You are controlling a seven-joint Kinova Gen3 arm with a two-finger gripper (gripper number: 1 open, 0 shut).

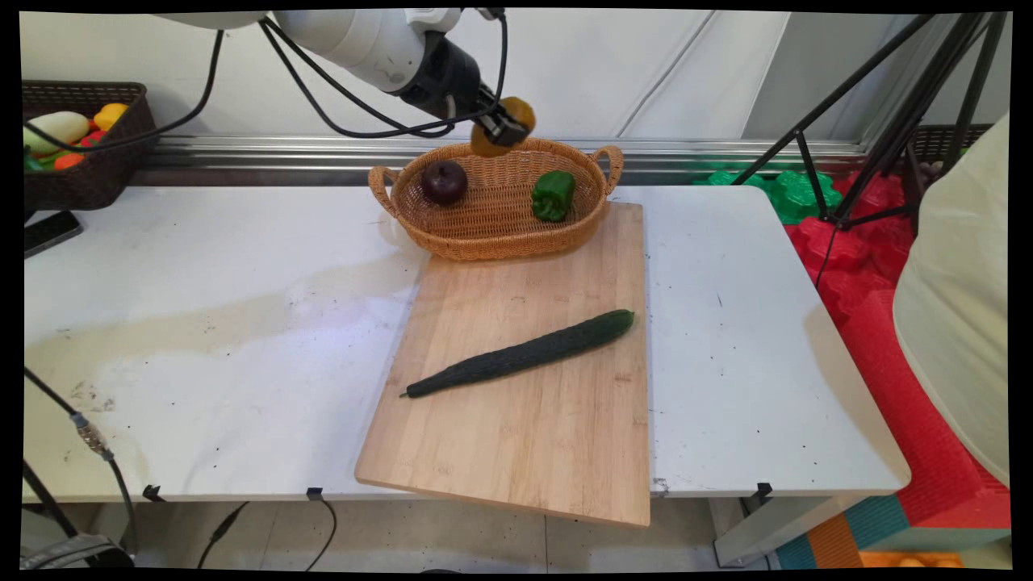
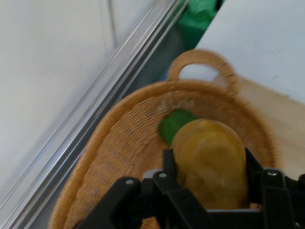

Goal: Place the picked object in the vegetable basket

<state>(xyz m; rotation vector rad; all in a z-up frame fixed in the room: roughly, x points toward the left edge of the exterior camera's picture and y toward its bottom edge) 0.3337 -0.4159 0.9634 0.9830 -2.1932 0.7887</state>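
One rounded yellow-orange fruit [image 2: 210, 164] clamped in the black two-finger hand [image 1: 502, 127], closed on its flanks, raised over the far rim of the oval woven wicker basket [image 1: 492, 230]. Smooth-skinned, probably light and firm, possibly slippery; best gripped across the widest part. Inside the basket, a dark red apple [image 1: 444, 181] and green bell pepper [image 1: 553, 194]. Nearer, a long dark cucumber [image 1: 520, 354] on the pale wooden cutting board [image 1: 516, 436], on the white surface [image 1: 202, 339].

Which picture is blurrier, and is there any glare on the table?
Hand view: soft all over, the basket and yellow fruit in the pincer smeared. Main view: crisp, with a pale sheen on the table left of the board.
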